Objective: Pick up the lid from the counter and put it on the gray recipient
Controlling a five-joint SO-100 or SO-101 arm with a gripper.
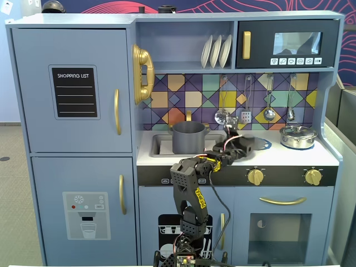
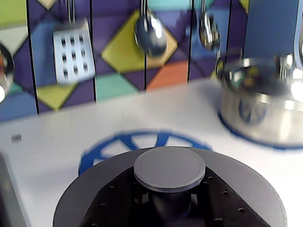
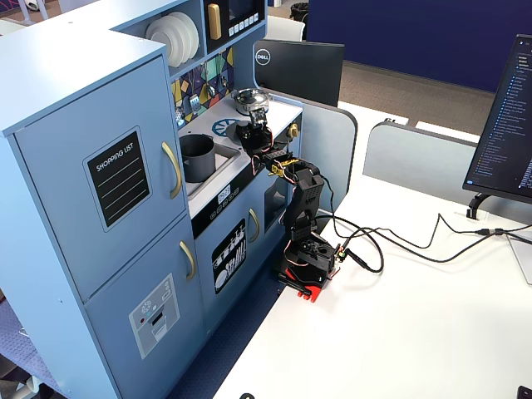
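Arm (image 1: 192, 183) stretched over counter (image 1: 278, 157); gripper (image 2: 168, 208) around lid (image 2: 169, 168) knob.

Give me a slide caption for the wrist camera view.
Wrist view: dark gray lid with its round knob in front of the blue burner ring, shiny silver pot at right.

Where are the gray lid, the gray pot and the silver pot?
gray lid (image 2: 169, 168): wrist view, on its knob top.
gray pot (image 1: 188, 140): a fixed view, on its front wall.
silver pot (image 2: 258, 111): wrist view, on its side wall.
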